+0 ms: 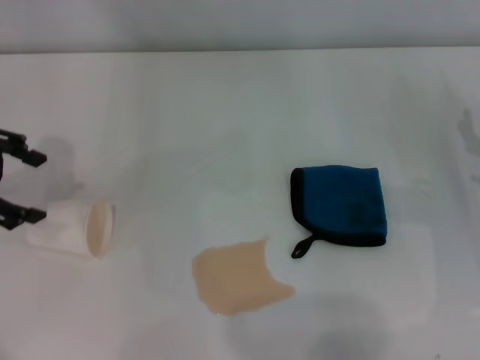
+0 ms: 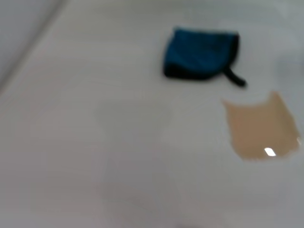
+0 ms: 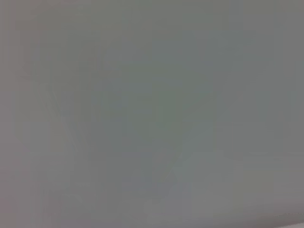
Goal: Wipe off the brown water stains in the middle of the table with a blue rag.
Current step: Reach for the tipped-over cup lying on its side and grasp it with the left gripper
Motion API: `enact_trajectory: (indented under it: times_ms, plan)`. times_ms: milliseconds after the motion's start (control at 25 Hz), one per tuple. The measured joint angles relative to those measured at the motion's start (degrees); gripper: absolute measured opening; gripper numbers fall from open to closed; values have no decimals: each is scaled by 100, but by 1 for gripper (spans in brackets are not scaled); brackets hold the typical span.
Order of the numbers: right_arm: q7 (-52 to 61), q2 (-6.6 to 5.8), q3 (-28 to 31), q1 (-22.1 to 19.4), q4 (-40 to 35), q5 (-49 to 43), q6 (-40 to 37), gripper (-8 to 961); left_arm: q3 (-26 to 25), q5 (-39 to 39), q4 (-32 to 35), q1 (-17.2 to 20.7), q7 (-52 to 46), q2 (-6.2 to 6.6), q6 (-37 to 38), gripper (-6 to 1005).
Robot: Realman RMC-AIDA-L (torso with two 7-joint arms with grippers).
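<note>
on the white table point(image 1: 240, 112) a pale tan puddle, the brown water stains point(image 1: 238, 280), lies flat near the front edge, roughly in the middle from side to side. just beyond it and toward the robot's right sits the blue rag point(image 1: 341, 205), folded, with black edging and a small black loop point(image 1: 303, 247) hanging off its near corner; the loop ends close to the puddle's upper edge but does not touch it. the rag rests free on the tabletop, with nothing holding it.

over at the far left edge the left gripper point(image 1: 15, 184) hovers with its two dark fingers point(image 1: 28, 157) spread apart, nothing between them. a white paper cup point(image 1: 71, 228) lies tipped on its side just beside those fingers, its beige-lined mouth facing the puddle, well apart from it.

from the left wrist view the rag point(image 2: 200, 53) and the stains point(image 2: 260, 127) show side by side, close but separate. the right gripper is nowhere to be seen, and its wrist view gives only a blank grey surface.
</note>
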Motion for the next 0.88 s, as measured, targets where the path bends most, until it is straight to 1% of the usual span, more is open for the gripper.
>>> enact_trajectory:
  times_ms: [120,280,320,360,640,800,880]
  plan:
    - [-19,6,0,-6,22,-6,34,843,270,419,-170,-193,144,17,11,866]
    - [-180,11,-33,-4,91,-38,121,843,296,558,-268,-240,263,1,12,866]
    - [-230,11,-45,-14,123,-44,122,843,295,622,-291,-243,344,-17,11,866]
    - [-272,12,-51,-30,150,-47,120,843,292,766,-296,-248,456,-63,-4,866]
    - [-377,12,-61,-219,370,-53,87,843,276,978,-175,-264,814,-200,-97,866]
    - [-379,12,-62,-257,427,-53,84,843,277,1021,-137,-267,1033,-250,-185,866]
    - [-380,13,-59,-248,461,-53,83,843,281,1105,-147,-268,1124,-302,-238,866]
